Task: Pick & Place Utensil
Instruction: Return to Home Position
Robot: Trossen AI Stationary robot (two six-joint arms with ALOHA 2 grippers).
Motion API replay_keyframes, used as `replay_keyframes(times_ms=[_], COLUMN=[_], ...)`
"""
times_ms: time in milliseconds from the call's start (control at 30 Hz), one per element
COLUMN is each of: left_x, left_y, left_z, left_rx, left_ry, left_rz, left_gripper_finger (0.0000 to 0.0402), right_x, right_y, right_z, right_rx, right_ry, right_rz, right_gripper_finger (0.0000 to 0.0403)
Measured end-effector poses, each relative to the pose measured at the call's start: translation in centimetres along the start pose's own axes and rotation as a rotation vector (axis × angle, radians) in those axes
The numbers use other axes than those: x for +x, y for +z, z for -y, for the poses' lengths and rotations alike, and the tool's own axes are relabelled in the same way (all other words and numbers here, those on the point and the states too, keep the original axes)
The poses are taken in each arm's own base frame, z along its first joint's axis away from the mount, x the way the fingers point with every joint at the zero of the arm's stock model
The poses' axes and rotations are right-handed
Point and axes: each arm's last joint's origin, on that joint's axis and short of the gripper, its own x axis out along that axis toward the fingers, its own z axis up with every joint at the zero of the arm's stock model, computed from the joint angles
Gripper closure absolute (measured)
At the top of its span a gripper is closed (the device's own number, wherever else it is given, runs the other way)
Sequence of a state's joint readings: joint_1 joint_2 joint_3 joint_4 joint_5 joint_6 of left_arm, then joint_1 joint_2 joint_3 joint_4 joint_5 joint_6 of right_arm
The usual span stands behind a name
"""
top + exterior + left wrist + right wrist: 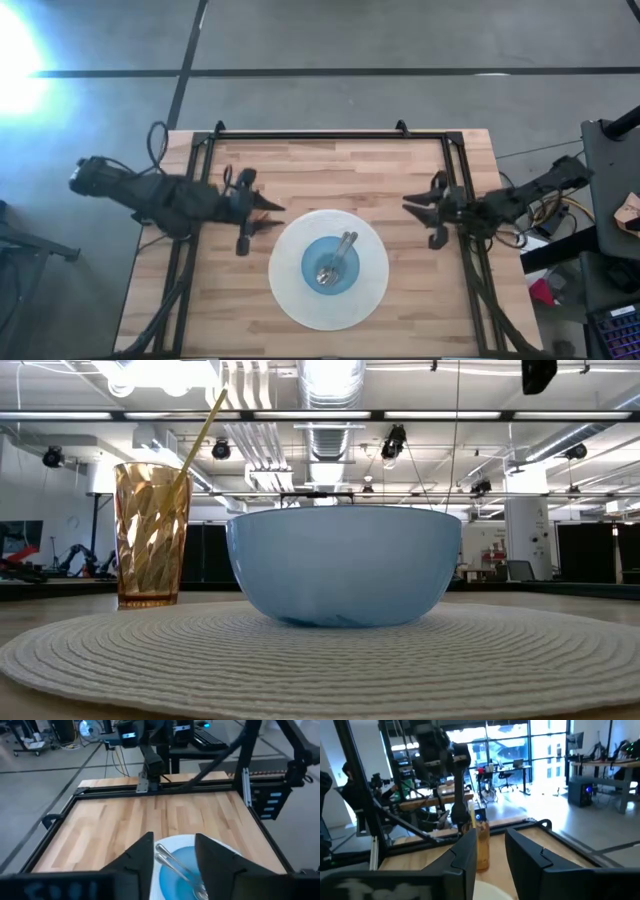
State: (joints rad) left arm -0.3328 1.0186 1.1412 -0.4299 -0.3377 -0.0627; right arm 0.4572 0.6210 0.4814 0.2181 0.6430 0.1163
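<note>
L gripper [278,216] & R gripper [412,210] are both open, empty. The bowl [330,265] lies between them, so you pull each outward, away fm it.

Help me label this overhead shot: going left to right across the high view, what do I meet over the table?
Open left gripper → blue bowl, sitting on the white round mat → open right gripper.
</note>
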Motion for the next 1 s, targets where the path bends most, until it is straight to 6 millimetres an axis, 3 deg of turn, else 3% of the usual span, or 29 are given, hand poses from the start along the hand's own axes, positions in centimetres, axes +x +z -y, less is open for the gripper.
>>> replay_keyframes(times_ms=[167,367,567,1000], left_x=[-0.6,-2.0,-3.4,-5.6], left_y=[0.2,0.2,-0.7,-7.4], left_z=[-2.2,-3.2,-3.5,-3.9], left_rx=[-0.020,0.009,0.049,0.039], left_ry=[-0.027,-0.002,-0.002,-0.022], left_rz=[0.005,0.015,0.036,0.125], left_gripper_finger=[0.0328,0.0396,0.0401,0.0401], right_x=[-1.7,-3.4,-4.7,-7.2], right_y=[1.3,2.4,3.6,3.3], right_z=[1.2,2.3,3.1,5.0], right_rx=[-0.020,-0.043,-0.076,-0.181], right_ry=[0.001,-0.003,0.001,0.017], right_rz=[0.005,0.001,0.066,0.038], right_gripper_finger=[0.0329,0.0357,0.0384,0.0394])
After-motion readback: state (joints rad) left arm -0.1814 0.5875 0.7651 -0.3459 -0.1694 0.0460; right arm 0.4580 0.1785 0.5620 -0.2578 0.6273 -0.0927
